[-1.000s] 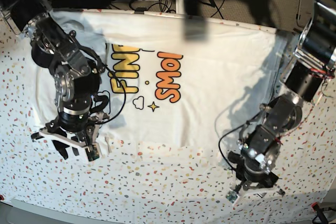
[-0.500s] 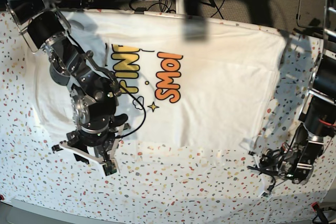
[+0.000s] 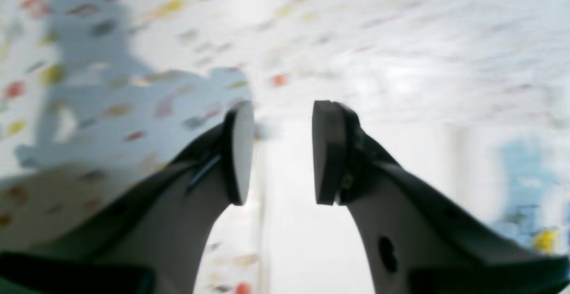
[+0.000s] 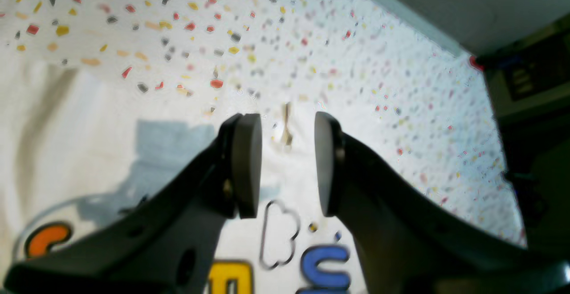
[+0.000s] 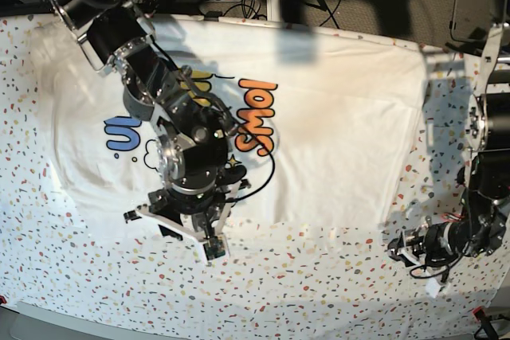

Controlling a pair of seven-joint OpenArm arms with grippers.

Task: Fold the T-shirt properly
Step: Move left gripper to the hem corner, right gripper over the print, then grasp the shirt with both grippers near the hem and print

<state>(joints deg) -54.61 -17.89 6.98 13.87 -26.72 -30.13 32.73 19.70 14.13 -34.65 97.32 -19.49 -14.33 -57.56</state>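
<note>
Both your arms reach down with their jaws parted and nothing between them.
Your right gripper (image 5: 185,232) hangs at the end of an arm stretched from the far left corner, wrist pointing toward you. Your left gripper (image 5: 414,254) sits low at the right, forearm folded steeply down, pads (image 3: 327,151) facing each other.

I see the T-shirt (image 5: 343,133) as soft matt white cloth with a flat coloured print; the counter (image 5: 303,276) covering looks smooth and speckled; the right end effector (image 4: 287,165) looks matt dark plastic.
</note>
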